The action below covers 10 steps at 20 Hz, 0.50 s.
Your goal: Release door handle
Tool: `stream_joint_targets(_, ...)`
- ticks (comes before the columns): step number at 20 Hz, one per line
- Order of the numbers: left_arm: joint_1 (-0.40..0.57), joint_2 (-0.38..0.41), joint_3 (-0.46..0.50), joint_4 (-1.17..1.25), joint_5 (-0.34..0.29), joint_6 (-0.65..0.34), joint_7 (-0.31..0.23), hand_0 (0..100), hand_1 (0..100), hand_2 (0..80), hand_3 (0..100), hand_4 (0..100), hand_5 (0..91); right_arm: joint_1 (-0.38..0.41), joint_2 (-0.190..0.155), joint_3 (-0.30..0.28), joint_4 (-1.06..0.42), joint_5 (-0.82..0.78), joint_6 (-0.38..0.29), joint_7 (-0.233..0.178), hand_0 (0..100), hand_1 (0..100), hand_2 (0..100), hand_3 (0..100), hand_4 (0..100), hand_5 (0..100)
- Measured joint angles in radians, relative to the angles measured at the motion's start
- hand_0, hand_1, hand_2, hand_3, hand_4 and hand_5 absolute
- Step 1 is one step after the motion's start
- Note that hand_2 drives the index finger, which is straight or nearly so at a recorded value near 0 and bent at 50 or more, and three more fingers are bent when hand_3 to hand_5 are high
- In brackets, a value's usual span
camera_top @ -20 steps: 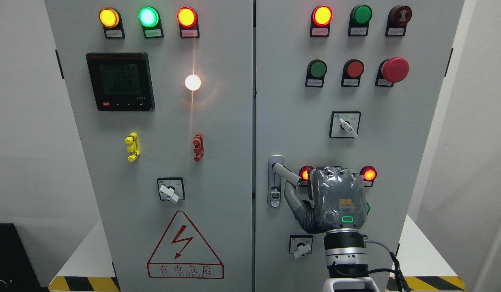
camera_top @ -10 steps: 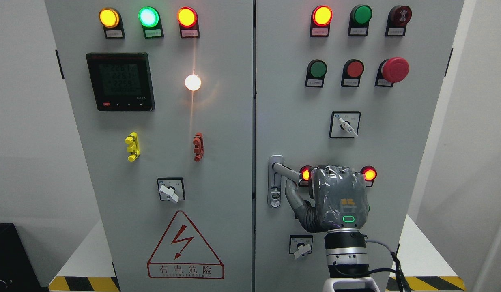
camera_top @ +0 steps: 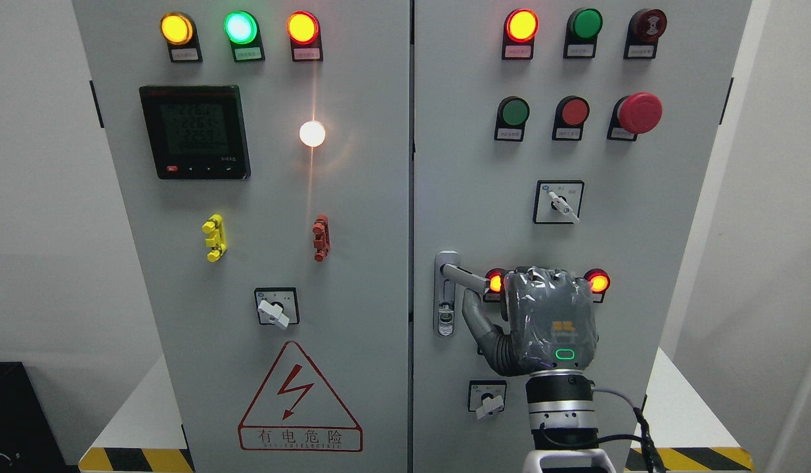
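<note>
A silver door handle [camera_top: 463, 275] sits at the left edge of the right cabinet door [camera_top: 471, 164], about two-thirds of the way down. Its lever juts out to the right from a tall silver lock plate [camera_top: 446, 309]. The robot's right hand [camera_top: 543, 322], grey and wrapped in clear film, rises from the bottom edge right of the middle and stops just right of the lever's outer end. Its back faces the camera; the thumb [camera_top: 474, 315] reaches up just under the lever. The other fingers are hidden behind the hand, so whether they grasp the lever cannot be told. 2 lit red lamps [camera_top: 597, 281] show at either side of the hand, and a small rotary switch [camera_top: 487, 399] is below it. The left door [camera_top: 352, 217] carries a dark meter display [camera_top: 195, 131], a glowing white lamp [camera_top: 312, 133] and a red lightning warning triangle [camera_top: 299, 397].
</note>
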Motion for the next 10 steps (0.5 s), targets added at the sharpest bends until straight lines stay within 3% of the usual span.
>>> stream_joint_targets(10, 0.000, 0.000, 0.000, 0.000, 0.000, 0.000, 0.000, 12, 56, 0.0, 0, 0, 0.0, -0.001, 0.000, 0.000, -0.002, 0.000, 0.000, 0.000, 49, 34, 94, 100, 100, 100)
